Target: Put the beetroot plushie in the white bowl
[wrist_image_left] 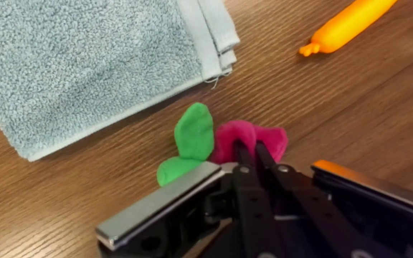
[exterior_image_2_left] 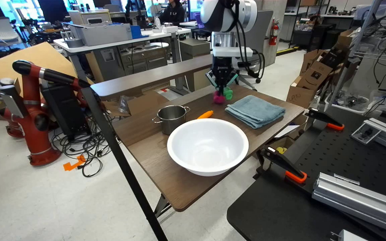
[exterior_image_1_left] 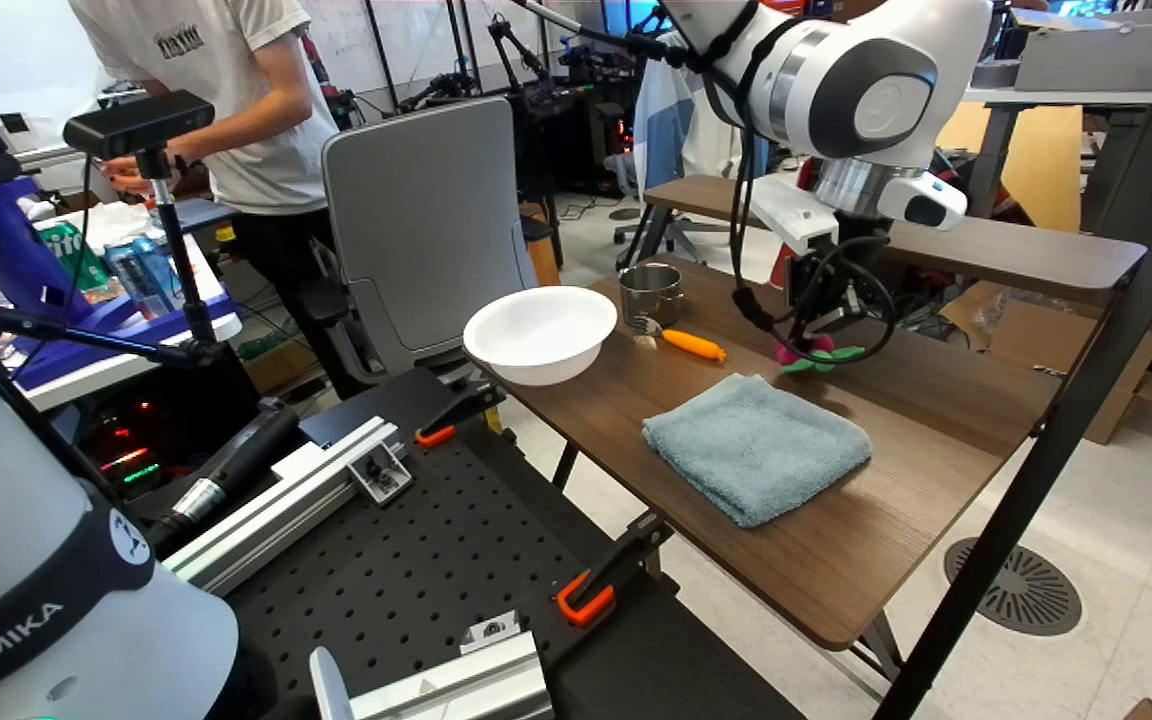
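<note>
End effector [wrist_image_left: 250,146] points down at the counter [wrist_image_left: 342,107], jaws drawn nearly together, a pink fold of the beetroot plushie [wrist_image_left: 224,141] pinched between; its green leaves spread to one side. Cannot tell whether the plushie touches the counter. Folded blue-grey cloth [wrist_image_left: 95,64] lies just beside it, apart. Farther out, in an exterior view, the orange carrot-like item [exterior_image_1_left: 694,345] lies near a metal pot [exterior_image_1_left: 650,295]. White bowl [exterior_image_2_left: 208,145] stands upright beside the pot, well apart from the plushie.
</note>
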Robot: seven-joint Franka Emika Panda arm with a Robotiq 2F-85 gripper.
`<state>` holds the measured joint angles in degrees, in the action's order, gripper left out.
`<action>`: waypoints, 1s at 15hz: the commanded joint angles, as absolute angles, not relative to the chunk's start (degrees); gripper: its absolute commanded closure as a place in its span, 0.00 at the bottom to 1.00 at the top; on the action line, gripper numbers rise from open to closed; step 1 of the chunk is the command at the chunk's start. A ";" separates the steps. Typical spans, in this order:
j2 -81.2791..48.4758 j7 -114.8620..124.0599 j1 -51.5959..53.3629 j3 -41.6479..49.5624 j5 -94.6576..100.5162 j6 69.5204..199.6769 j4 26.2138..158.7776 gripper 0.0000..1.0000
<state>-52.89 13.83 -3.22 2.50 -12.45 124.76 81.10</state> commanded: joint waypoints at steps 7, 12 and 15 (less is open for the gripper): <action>-30.11 11.31 3.23 1.99 -4.72 127.34 103.58 0.98; -21.82 12.98 7.66 0.14 0.62 126.82 112.76 0.98; -20.66 13.50 9.82 -1.32 2.85 125.80 115.53 0.98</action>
<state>-22.52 12.72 8.74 -0.59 -0.12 124.95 112.33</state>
